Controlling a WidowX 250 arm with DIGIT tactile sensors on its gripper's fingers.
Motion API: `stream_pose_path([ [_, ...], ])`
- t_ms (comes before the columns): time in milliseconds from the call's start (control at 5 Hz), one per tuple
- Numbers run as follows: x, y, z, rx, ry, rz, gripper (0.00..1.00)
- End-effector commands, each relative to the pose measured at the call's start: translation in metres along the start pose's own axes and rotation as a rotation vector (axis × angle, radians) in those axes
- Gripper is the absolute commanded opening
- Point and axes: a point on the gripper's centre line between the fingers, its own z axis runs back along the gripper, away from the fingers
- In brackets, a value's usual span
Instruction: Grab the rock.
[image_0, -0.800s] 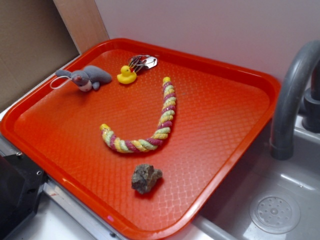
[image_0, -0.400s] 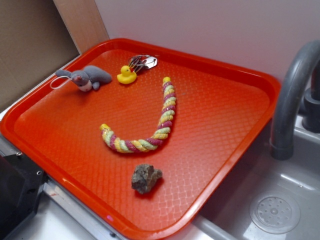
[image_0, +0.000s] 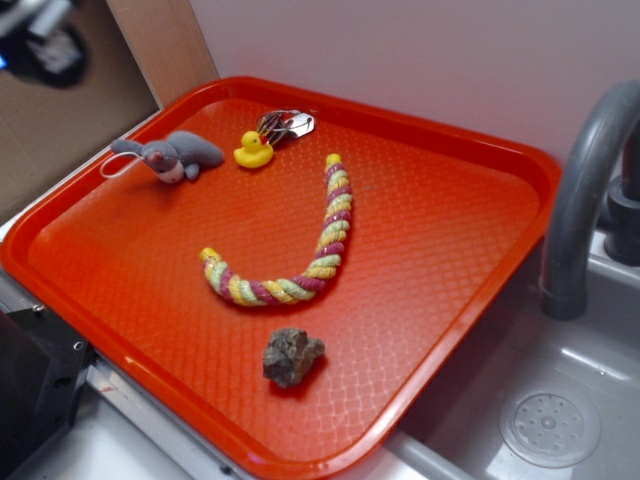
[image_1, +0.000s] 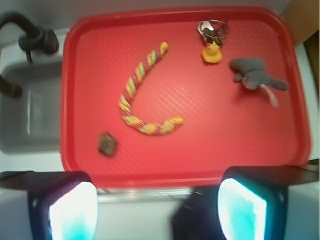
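Observation:
The rock (image_0: 292, 357) is a small jagged grey-brown lump lying near the front edge of the red tray (image_0: 480, 150). From the wrist view the rock (image_1: 107, 144) sits at the tray's lower left, far ahead of my gripper (image_1: 157, 210). The gripper is high above the tray's near rim, open, with nothing between its two pale fingertips (image_1: 72, 212). A blurred part of my arm (image_0: 45, 40) shows in the top left corner of the exterior view, well away from the rock.
On the tray lie a twisted yellow and pink rope (image_0: 300, 250), a yellow rubber duck (image_0: 253, 150), a grey plush animal (image_0: 170, 155) and a metal ring piece (image_0: 285, 124). A grey sink (image_0: 550, 420) with a faucet (image_0: 580, 200) stands to the right.
A blurred part of my arm has come into the top left corner of the exterior view. The things on the tray have not moved.

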Motion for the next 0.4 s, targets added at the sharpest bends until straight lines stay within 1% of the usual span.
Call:
stream_pose_path([
  [0,0.004,-0.068,-0.060,-0.058,-0.095,0.025,1.00],
  [200,0.001,-0.075,-0.081,-0.028,-0.071,-0.017,1.00],
])
